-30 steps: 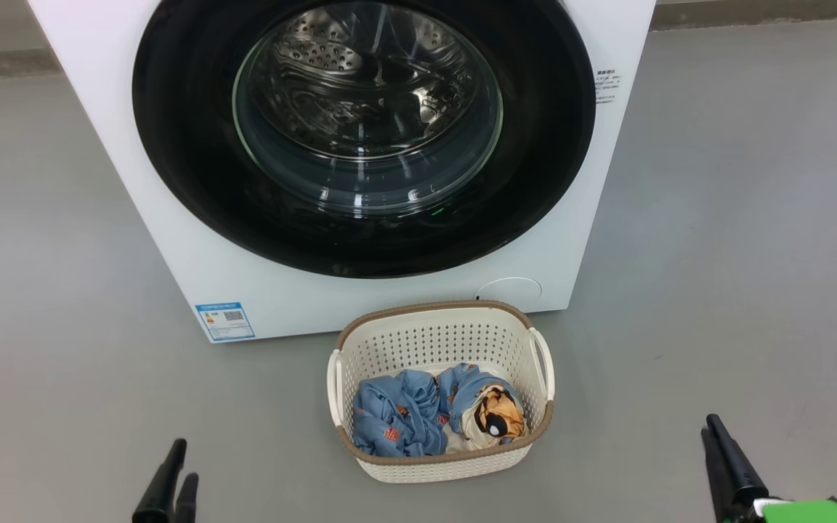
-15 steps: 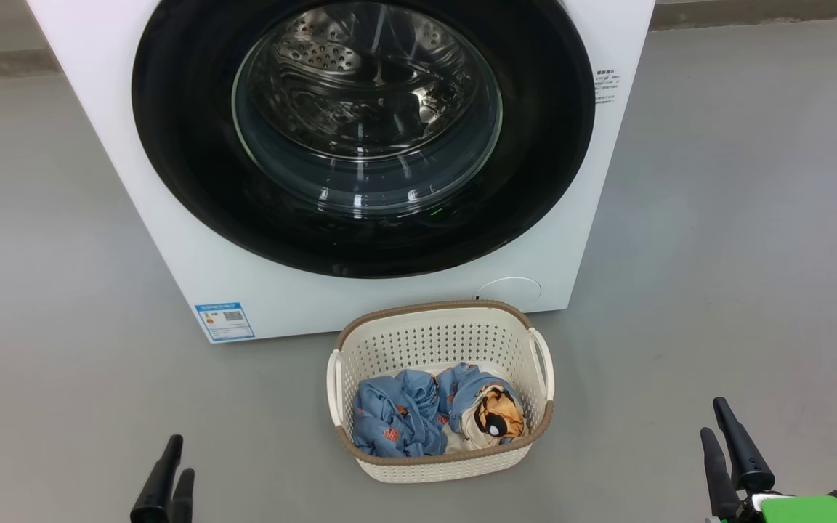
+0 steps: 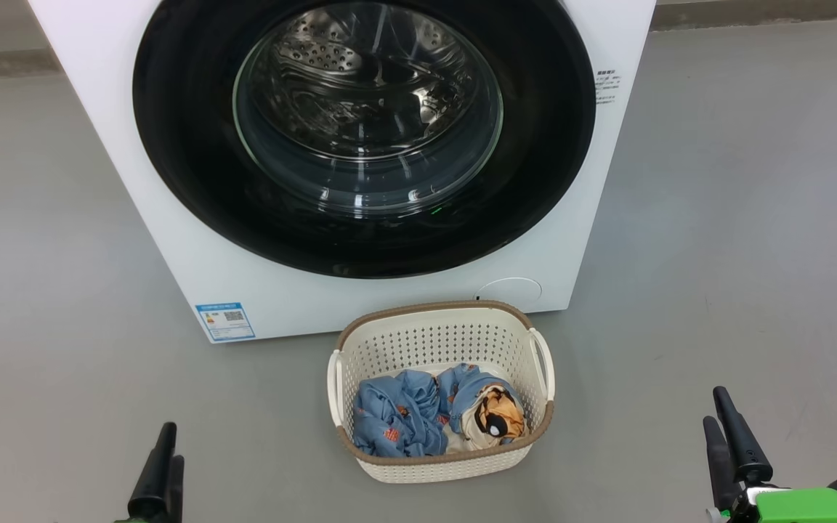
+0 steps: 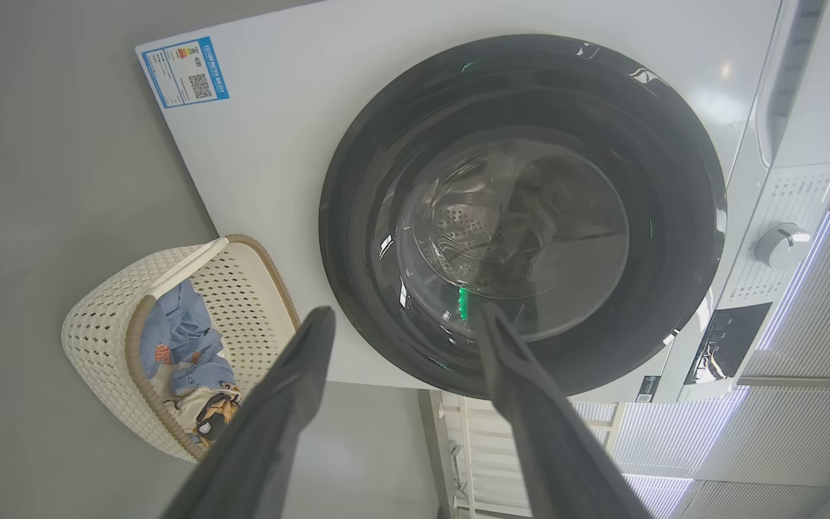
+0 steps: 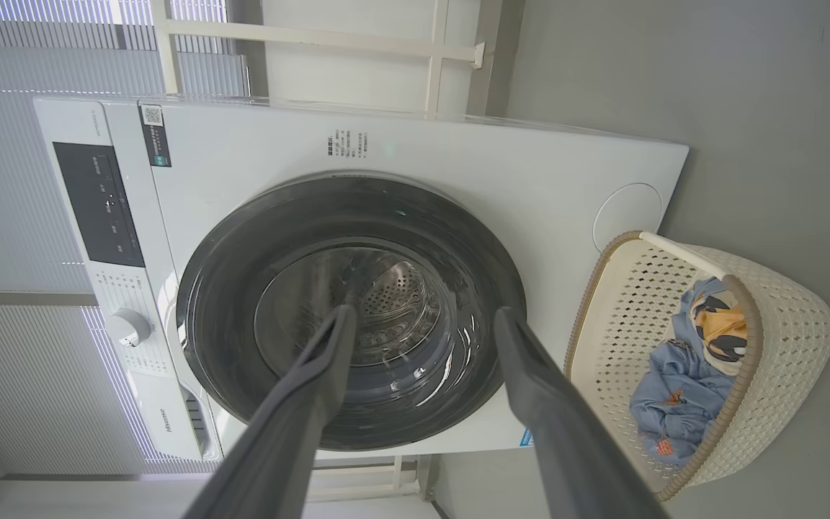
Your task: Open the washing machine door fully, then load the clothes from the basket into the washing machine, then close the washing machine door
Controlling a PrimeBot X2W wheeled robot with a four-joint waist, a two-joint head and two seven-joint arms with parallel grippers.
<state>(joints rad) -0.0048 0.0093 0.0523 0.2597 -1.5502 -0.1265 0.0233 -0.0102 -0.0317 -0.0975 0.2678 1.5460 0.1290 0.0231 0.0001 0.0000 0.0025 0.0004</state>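
The washing machine door (image 3: 366,123) sits shut and flush against the front of the washing machine (image 3: 259,298), at the far side of the scene. So the step in hand is, by my judgement, the first one: getting that door open. The basket (image 3: 440,334) stands on the grey floor (image 3: 62,290) just in front of the machine, a little right of the door's centre, with the clothes (image 3: 418,414) bundled in its bottom. The left end effector (image 3: 171,444) and the right end effector (image 3: 715,407) hang low at the near left and near right, well apart from door and basket, both with fingers spread and nothing between them. No handle or recess is plain on the glossy black rim, and I cannot tell the hinge side, so the first need is to find the catch edge. Hook one finger behind that edge rather than pressing on the glass, then pull along the door's arc until it stands fully wide. The basket sits near the swing path and could be knocked.
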